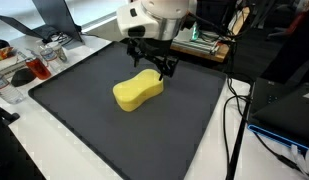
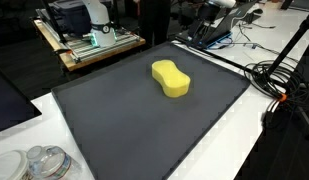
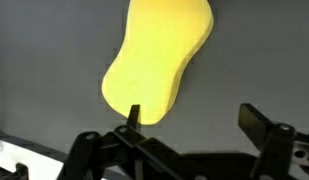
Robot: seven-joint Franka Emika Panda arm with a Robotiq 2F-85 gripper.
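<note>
A yellow peanut-shaped sponge lies on a dark grey mat and shows in both exterior views. My gripper hovers well above and behind the sponge's far end, with its fingers spread. In the wrist view the sponge fills the upper middle, and the gripper is open and empty. One fingertip overlaps the sponge's near edge and the other is over bare mat. The gripper shows in the exterior view that has the wooden cart.
The mat covers a white table. Clear bottles, a red can and a tub stand on one side of the mat. Cables trail beside the mat. A wooden cart with equipment stands behind.
</note>
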